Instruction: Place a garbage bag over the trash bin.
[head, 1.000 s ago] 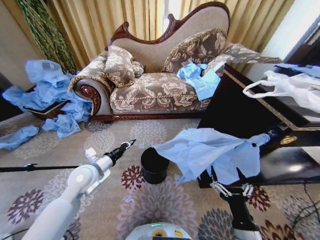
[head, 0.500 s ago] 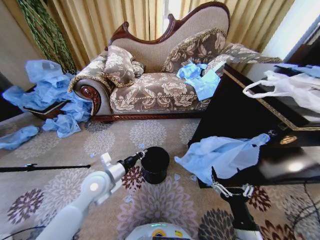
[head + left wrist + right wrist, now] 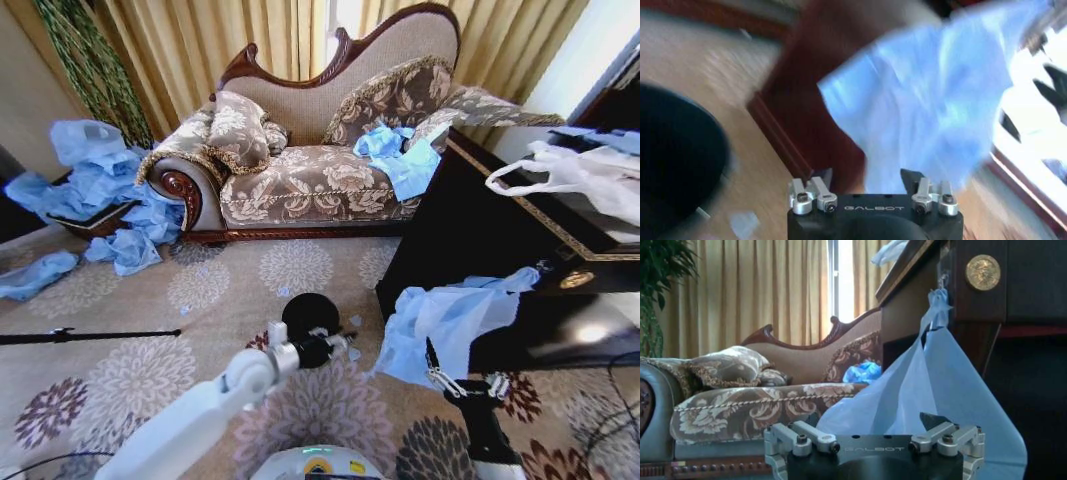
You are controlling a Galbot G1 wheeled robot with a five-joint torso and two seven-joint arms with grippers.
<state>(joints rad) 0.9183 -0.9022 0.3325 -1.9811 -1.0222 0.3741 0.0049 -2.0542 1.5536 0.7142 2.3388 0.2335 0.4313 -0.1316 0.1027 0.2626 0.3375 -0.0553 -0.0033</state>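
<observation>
The trash bin (image 3: 305, 312), small, round and black, stands on the patterned carpet in front of the sofa. In the left wrist view it is the dark mass (image 3: 673, 165) at one side. My left gripper (image 3: 335, 346) reaches across the bin's near rim, open, with nothing between its fingers (image 3: 910, 176). The garbage bag (image 3: 450, 318), light blue and crinkly, hangs by the dark cabinet's corner with its top corner up at the cabinet edge (image 3: 937, 297). It drapes over my right gripper (image 3: 462, 372), which points level and stands open (image 3: 873, 422); the bag hides one fingertip.
The dark wooden cabinet (image 3: 480, 230) stands right of the bin, with a white handled bag (image 3: 575, 175) on top. Behind is the floral sofa (image 3: 320, 180) with blue bags (image 3: 400, 160) on it. More blue bags (image 3: 90, 190) lie at left, and a black rod (image 3: 90, 336) on the carpet.
My left arm has swung right and down, from left of the bin to over its near rim. The garbage bag, spread wide before, has dropped and hangs narrow beside the cabinet.
</observation>
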